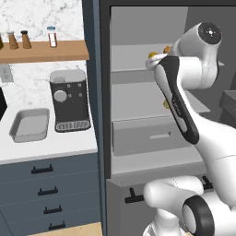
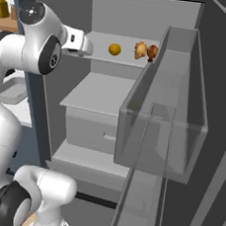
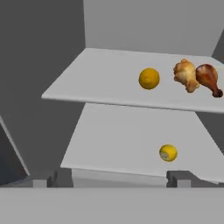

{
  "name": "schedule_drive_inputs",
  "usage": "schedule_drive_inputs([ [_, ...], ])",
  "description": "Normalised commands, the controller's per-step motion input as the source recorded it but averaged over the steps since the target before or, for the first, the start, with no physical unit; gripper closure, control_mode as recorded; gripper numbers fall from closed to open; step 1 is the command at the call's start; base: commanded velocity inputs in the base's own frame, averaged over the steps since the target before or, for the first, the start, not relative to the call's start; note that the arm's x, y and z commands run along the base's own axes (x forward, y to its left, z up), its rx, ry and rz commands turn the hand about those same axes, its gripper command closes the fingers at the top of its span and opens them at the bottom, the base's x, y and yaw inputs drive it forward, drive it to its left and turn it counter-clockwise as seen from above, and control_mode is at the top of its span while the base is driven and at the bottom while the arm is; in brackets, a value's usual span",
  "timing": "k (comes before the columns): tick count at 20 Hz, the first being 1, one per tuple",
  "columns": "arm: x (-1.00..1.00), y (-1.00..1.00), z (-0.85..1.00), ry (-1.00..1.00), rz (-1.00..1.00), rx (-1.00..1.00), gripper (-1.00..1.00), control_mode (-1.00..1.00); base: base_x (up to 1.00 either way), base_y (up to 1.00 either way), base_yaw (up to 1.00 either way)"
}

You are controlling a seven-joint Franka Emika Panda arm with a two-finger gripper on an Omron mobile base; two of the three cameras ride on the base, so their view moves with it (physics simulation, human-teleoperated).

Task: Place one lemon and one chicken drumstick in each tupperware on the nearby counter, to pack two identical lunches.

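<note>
While poised with fingers apart and holding nothing, gripper [image 3: 112, 178] faces open fridge shelves: upper lemon [image 3: 149, 78] at 1, drumsticks [image 3: 197, 77] at 2, lower lemon [image 3: 168, 152] nearest. Tupperware [image 1: 30, 124] on counter [image 1: 46, 147] beside coffee machine [image 1: 69, 100].

The tabletop [image 1: 46, 150] at the lower left looks smooth, matt white, under a veined marble-look wall [image 1: 41, 16] and a warm wood shelf [image 1: 46, 50]. The tupperware [image 1: 29, 124] reads as dull grey plastic. Fridge shelves [image 3: 109, 87] are flat matt grey; the door bin [image 2: 163, 125] is clear plastic. The lemon [image 3: 149, 78] has dimpled skin; the drumsticks [image 3: 197, 78] look glossy brown.
</note>
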Motion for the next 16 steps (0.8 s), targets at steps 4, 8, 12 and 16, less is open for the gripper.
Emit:
schedule_drive_inputs([
  [4,0.32,-0.02,0.55,-0.22,0.00,0.00,-1.00,-1.00,0.00,0.00,0.00],
  [8,1.00,0.00,-0.03,0.04,-0.05,0.00,-1.00,-1.00,0.00,0.00,0.00],
  [12,0.81,-0.03,-0.28,0.10,-0.04,0.00,-1.00,-1.00,0.00,0.00,0.00],
  [16,0.69,-0.41,-0.12,0.13,-0.03,0.00,-1.00,-1.00,0.00,0.00,0.00],
])
